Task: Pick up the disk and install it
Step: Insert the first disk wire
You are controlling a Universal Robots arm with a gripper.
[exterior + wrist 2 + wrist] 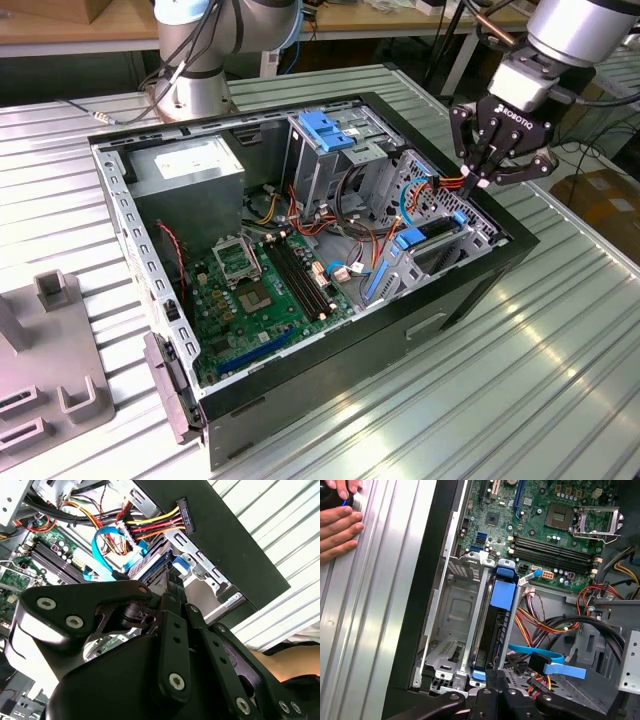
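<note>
The disk stands on edge inside the drive bay at the corner of the open computer case on the exterior view's right, with bright blue rails along its sides. In the first wrist view the disk runs down its metal slot, a blue tab at the far end. My gripper hovers just above the disk's near end, shut, with nothing seen between the fingers. In the first wrist view the gripper sits right at the disk's blue end piece. The second wrist view looks past the gripper to the disk's ribbed blue rail.
Red, yellow and orange power cables and a blue flat cable lie close beside the bay. A grey power supply, a drive cage with a blue latch and the motherboard are in the case. A person's hand rests on the table.
</note>
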